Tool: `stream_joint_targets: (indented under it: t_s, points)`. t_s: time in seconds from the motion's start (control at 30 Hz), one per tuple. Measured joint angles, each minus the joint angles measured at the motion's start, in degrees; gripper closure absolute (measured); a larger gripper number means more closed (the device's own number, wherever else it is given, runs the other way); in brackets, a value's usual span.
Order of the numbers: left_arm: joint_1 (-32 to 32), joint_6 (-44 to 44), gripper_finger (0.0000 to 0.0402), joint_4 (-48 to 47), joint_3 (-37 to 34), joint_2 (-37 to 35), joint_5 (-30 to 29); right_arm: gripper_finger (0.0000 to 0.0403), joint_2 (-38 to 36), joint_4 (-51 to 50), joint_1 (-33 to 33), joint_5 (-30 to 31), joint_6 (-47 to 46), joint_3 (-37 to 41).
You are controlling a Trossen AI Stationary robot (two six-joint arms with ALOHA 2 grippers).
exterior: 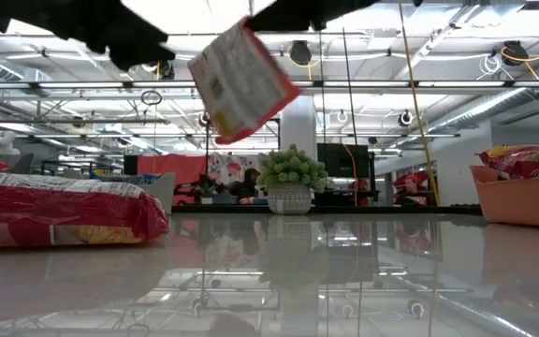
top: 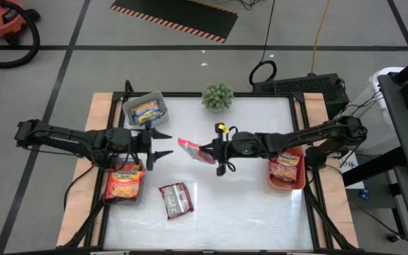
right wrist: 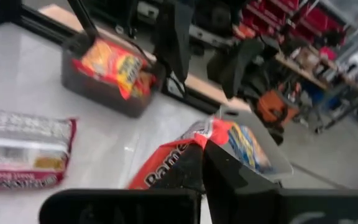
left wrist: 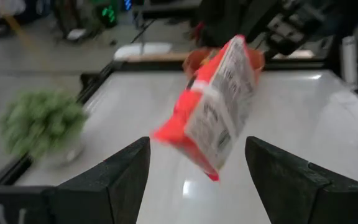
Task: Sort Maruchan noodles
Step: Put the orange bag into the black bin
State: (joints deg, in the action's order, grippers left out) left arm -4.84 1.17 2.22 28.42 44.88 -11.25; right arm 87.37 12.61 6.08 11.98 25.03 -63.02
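high view: right tool (top: 212,153) clenched on red noodle packet (top: 188,147) above counter (top: 246,205); left tool (top: 163,144) released, facing it.

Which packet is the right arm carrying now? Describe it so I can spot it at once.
Start at the potted plant on the table's far edge and come toward the table's middle, between the two arms. There the right gripper is shut on a red-and-white noodle packet. It is the only packet lifted off the table; the others lie flat or sit in bins.
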Motion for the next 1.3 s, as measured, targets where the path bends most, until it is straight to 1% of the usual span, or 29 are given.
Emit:
stream_joint_targets:
  t_s: [0.17, 0.23, 0.33, 0.4, 0.53, 0.6, 0.63, 0.73, 0.83, 0.97, 1.03, 1.13, 1.3]
  points:
    - [-2.22, 2.73, 0.0134, 10.25, 0.02, 3.44, 0.3, 0.0403, -0.07, 2.35, 1.98, -0.04, 0.23, 0.0]
    - [-2.71, 3.46, 0.0134, 12.4, 0.02, 4.88, 0.83, 0.0403, 0.0, 3.83, 2.7, -0.23, 0.08, 0.0]
    - [-2.87, 5.59, 0.0129, 15.92, 0.02, 7.4, 4.59, 0.0403, -0.07, 4.56, 3.52, -0.06, 0.12, 0.0]
    - [-2.91, 6.43, 0.0115, 18.19, 0.02, 9.36, 5.4, 0.0403, -0.03, 4.35, 3.78, -0.04, -0.13, 0.0]
    - [-2.85, 8.65, 0.0069, 22.44, 0.02, 12.88, 2.38, 0.0403, -0.02, 5.44, 4.5, -0.01, -0.14, 0.0]
    - [-2.84, 9.53, 0.005, 23.22, 0.02, 14.26, 2.48, 0.0403, -0.02, 5.38, 4.59, -0.04, -0.18, 0.0]
    - [-2.84, 9.63, 0.0044, 23.49, 0.02, 14.97, 3.8, 0.0403, -0.02, 5.13, 4.62, -0.06, -0.31, 0.0]
    - [-2.87, 9.19, 0.0038, 23.64, 0.02, 17.06, 10.27, 0.0403, -0.02, 5.16, 4.55, -0.01, -0.34, 0.0]
    - [-2.79, 8.96, 0.0037, 23.09, 1.08, 19.26, 11.42, 0.0403, -0.02, 5.43, 4.55, -0.01, -0.34, 0.0]
    - [-2.56, 8.83, 0.0037, 21.99, 3.91, 22.11, 11.26, 0.0403, -0.02, 5.58, 4.57, -0.04, -0.32, 0.0]
    - [-2.6, 8.97, 0.0045, 21.09, 5.03, 23.32, 11.28, 0.0403, -0.02, 5.57, 4.56, -0.02, -0.33, 0.0]
    - [-2.58, 9.05, 0.0071, 21.01, 5.79, 24.3, 11.3, 0.0403, -0.02, 5.41, 4.55, -0.01, -0.32, 0.0]
    - [-2.62, 8.79, 0.0129, 19.74, 5.97, 23.36, 11.3, 0.0403, -0.02, 3.57, 4.44, -0.02, -0.17, 0.0]
